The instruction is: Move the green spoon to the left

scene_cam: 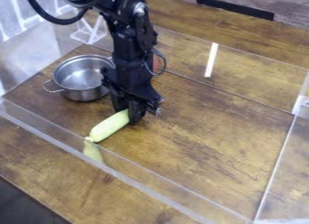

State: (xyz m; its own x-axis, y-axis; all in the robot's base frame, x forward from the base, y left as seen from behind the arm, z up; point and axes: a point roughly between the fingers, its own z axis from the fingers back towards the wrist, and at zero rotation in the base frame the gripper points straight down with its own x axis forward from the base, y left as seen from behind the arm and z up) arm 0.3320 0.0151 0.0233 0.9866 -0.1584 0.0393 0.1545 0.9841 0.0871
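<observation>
The green spoon (108, 126) lies on the wooden table (205, 128) in front of the pot, its thick yellow-green handle running from lower left to upper right. Its upper end sits under my gripper (133, 111), which points straight down with its black fingers drawn together on that end. The spoon's silver bowl is hidden beneath the gripper.
A steel pot (79, 79) stands just left of the arm. A small red item (157, 58) shows behind the arm. A white wire rack (87, 29) is at the back left. Clear plastic walls (145, 178) fence the table along the front and sides.
</observation>
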